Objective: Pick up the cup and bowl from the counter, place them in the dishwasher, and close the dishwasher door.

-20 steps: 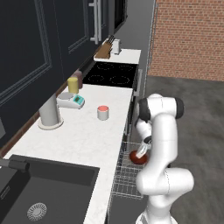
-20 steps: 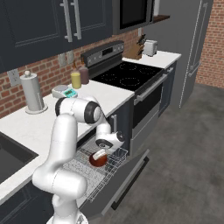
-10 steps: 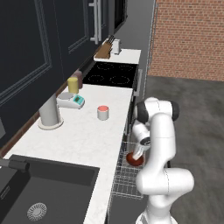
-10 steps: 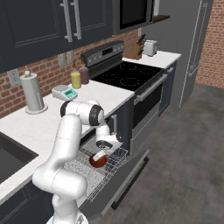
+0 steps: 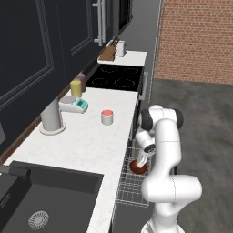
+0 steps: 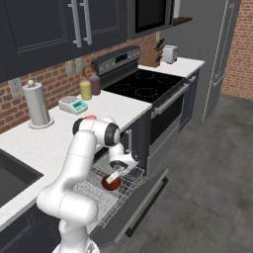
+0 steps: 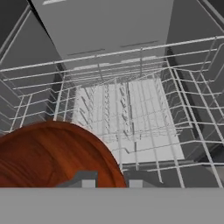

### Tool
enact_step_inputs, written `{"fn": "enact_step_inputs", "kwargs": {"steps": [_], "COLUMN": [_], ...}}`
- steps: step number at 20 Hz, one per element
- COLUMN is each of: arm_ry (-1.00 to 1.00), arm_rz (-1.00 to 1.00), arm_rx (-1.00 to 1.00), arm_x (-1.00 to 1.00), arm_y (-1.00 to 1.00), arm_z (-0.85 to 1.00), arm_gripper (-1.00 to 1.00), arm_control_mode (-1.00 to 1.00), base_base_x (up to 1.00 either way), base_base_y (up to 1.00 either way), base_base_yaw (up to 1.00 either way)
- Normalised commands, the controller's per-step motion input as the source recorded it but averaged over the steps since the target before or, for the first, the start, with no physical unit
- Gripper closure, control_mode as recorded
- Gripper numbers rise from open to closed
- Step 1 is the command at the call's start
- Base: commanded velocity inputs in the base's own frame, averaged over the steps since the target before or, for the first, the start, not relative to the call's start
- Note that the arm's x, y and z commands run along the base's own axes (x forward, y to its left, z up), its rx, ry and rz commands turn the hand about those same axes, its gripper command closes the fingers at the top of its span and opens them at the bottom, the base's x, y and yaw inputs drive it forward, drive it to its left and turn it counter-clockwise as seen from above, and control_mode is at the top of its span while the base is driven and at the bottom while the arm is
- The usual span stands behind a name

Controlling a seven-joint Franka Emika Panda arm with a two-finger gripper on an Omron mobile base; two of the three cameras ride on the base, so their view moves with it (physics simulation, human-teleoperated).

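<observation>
We have the bowl (image 5: pixel 139 166) down at the rack (image 5: pixel 129 191) of the dishwasher (image 6: pixel 143 197), so the first of three jobs is nearly done but not finished. In the right base view the bowl (image 6: pixel 111 183) sits low over the wire grid with the gripper (image 6: pixel 115 176) right at its upper edge. In the hand view the bowl (image 7: pixel 52 153) fills the 8 o'clock corner, its rim running up to the finger tips (image 7: pixel 87 181) at 6 o'clock, with the rack (image 7: pixel 127 113) spreading away toward 12 o'clock. The fingers stand only a little apart, and we judge them clamped on the bowl's rim; the exact contact is too close to the edge of the hand view to be sure. Whether the bowl already rests on the wires or hangs just above them we cannot tell.

The cup (image 5: pixel 107 117) is untouched. It stands upright on the counter (image 5: pixel 86 145), at about 10 o'clock from the bowl in the left base view, near the counter's front edge and well apart from the arm. In the right base view only its red rim (image 6: pixel 91 117) peeks over the arm's shoulder.

The door (image 6: pixel 148 200) is folded down flat under the rack, wide open.

Left for us, as we judge it: let go of the bowl, fetch the cup, set it in the rack, then lift the door shut.
</observation>
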Motion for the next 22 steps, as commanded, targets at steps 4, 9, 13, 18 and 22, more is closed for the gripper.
{"fn": "enact_step_inputs", "kwargs": {"steps": [4,9,13,18,22], "arm_ry": [0.00,0.00,0.00,-0.04,-0.09], "arm_rz": [0.06,0.05,0.05,0.03,0.02], "arm_rx": [0.00,0.00,0.00,0.00,0.00], "arm_x": [0.17,0.20,0.18,0.04,0.03], "arm_y": [0.01,0.02,0.00,0.00,0.00], "arm_z": [-0.26,-0.27,-0.28,-0.19,-0.19], "arm_gripper": [1.00,1.00,1.00,1.00,1.00], "arm_control_mode": [-1.00,-1.00,-1.00,-1.00,-1.00], "base_base_x": [0.00,0.00,0.00,0.00,0.00], "base_base_y": [0.00,0.00,0.00,0.00,0.00], "base_base_yaw": [0.00,0.00,0.00,0.00,0.00]}}
